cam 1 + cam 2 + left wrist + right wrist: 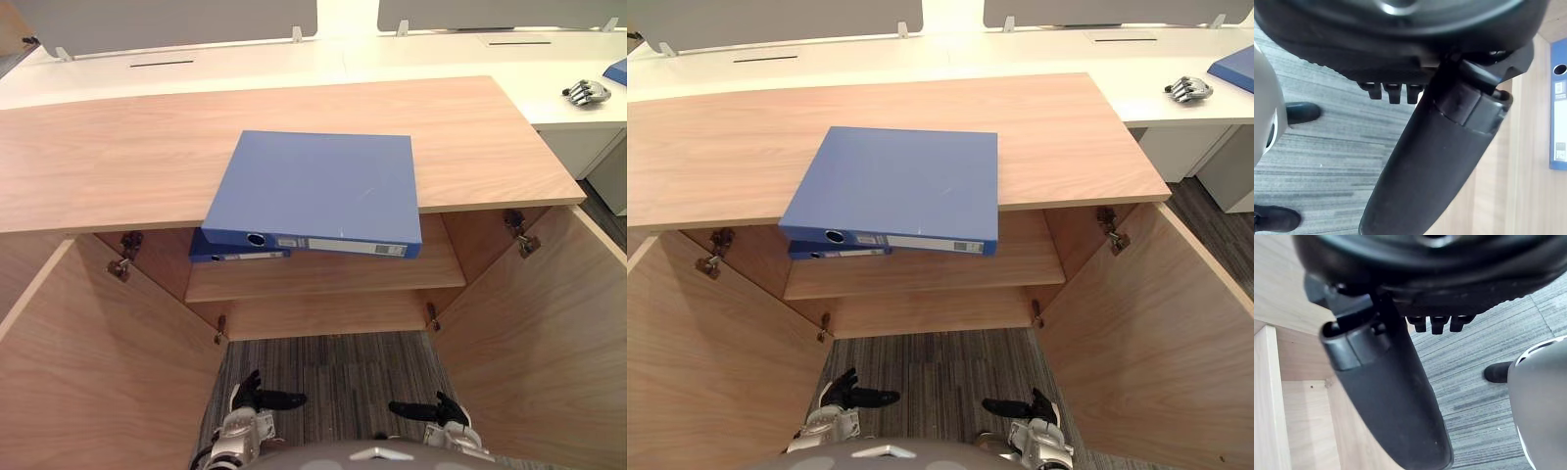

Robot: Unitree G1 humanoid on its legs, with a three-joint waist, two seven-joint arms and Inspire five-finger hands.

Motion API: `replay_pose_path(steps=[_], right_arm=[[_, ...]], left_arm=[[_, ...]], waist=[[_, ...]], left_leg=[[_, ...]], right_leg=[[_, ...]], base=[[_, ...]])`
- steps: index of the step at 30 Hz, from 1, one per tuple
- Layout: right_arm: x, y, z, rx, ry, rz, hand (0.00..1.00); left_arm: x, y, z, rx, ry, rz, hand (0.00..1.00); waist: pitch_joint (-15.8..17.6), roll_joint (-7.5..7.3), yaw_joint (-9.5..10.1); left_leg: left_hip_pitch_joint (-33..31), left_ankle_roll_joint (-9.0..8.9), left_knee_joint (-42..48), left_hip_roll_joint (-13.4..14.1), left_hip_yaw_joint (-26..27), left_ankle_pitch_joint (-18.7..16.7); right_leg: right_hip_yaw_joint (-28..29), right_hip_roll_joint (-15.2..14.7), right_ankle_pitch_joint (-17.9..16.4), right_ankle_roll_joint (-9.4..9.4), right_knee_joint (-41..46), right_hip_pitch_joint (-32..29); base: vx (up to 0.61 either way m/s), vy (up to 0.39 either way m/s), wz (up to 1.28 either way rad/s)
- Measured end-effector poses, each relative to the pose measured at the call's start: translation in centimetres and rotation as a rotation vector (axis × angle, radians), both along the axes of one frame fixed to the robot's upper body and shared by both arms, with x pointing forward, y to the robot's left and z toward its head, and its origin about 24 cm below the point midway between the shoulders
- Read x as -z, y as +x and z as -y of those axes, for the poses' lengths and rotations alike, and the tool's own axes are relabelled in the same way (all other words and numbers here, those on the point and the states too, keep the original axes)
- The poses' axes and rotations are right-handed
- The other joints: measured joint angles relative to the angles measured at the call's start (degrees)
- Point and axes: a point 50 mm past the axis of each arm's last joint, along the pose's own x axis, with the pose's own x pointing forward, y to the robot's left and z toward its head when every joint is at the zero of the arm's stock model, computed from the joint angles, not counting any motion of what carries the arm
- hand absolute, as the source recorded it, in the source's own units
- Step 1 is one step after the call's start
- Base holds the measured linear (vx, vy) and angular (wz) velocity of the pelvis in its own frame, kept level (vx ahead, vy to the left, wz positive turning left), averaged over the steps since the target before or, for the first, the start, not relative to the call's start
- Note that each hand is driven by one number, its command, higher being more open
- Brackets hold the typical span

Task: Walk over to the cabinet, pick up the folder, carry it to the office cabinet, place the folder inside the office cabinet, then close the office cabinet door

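Office, open cabinet (98, 147) mid-frame | folder (318, 186) overhangs its top's front edge, likely for easy grasping | left robot hand (257, 399), right robot hand (436, 411) bottom centre, relaxed open, empty

No print can be read here. The flat blue ring-binder folder (318, 186) lying on the light wooden cabinet top (98, 147) carries a pale strip label (341, 245) along its spine, with lettering too small to make out. A second blue folder (240, 257) just beneath it, inside the cabinet, has a similar spine label, also illegible.
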Motion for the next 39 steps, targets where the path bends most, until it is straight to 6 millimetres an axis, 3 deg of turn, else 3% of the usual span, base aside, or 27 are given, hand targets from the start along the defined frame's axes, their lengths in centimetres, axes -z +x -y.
replay_pose_path(steps=[4, 9, 13, 22, 29, 33, 39], right_arm=[[0.0, -0.5, 0.7, 0.002, -0.017, -0.018, 1.00], [-0.1, -0.4, 1.1, -0.040, -0.038, -0.019, 1.00], [-0.1, -0.5, 1.3, -0.042, -0.043, -0.022, 1.00], [-0.2, -0.9, 1.5, -0.042, -0.052, -0.019, 1.00], [-0.2, -1.0, 1.5, -0.063, -0.054, -0.020, 1.00], [-0.1, -1.1, 1.3, -0.116, -0.061, -0.029, 1.00], [0.0, -1.6, 2.0, -0.183, -0.088, -0.063, 1.00]], left_arm=[[-1.8, 1.4, -2.5, -0.019, 0.076, 0.120, 1.00], [-6.6, 3.7, -6.8, -0.066, 0.243, 0.361, 1.00], [-10.1, 4.5, -7.8, -0.087, 0.327, 0.521, 1.00], [-16.4, 5.0, -7.4, -0.103, 0.412, 0.828, 1.00], [-19.7, 5.6, -6.7, -0.087, 0.432, 0.987, 1.00], [-23.0, 6.1, -6.1, 0.082, 0.593, 1.098, 1.00], [-25.5, 7.2, -4.6, 0.297, 0.712, 1.214, 1.00]], waist=[[0.0, 0.02, 0.05], [-0.1, 0.17, 0.14], [-0.2, 0.30, 0.20], [-0.4, 0.06, 0.79], [-0.6, -0.15, 1.42], [-0.8, -0.11, 1.60], [-1.7, 0.63, 1.42]], left_leg=[[-0.1, 0.08, -0.6, -0.4, -1.7, 0.1], [-1.0, 0.52, -2.9, -1.6, -3.3, 1.8], [-1.0, 0.76, -4.4, -2.6, -4.3, 3.1], [-0.5, 1.10, -6.4, -3.3, -6.2, 4.6], [1.0, 1.34, -6.7, -3.3, -7.6, 4.6], [1.0, 1.33, -6.4, -3.3, -7.6, 4.6], [1.4, 1.14, -6.1, -3.1, -7.5, 4.5]], right_leg=[[-0.2, -0.2, 0.5, 0.26, -0.4, 0.1], [-0.1, -0.9, 2.3, 0.70, -1.0, -1.5], [-0.4, -1.6, 3.2, 1.15, -1.5, -1.8], [-1.0, -1.7, 3.4, 1.28, -1.7, -1.5], [-0.8, -1.6, 3.0, 0.94, -1.8, 0.4], [-0.2, -1.6, 2.6, 1.23, -1.3, 0.4], [0.6, -1.5, 1.8, 1.21, 0.1, 0.2]], base=[[-0.08, 0.026, 0.07], [-0.15, 0.052, 0.03], [-0.14, 0.050, 0.07], [-0.05, 0.010, 0.08], [0.01, -0.005, 0.05], [-0.05, -0.002, -0.01], [-0.02, -0.001, -0.01]])
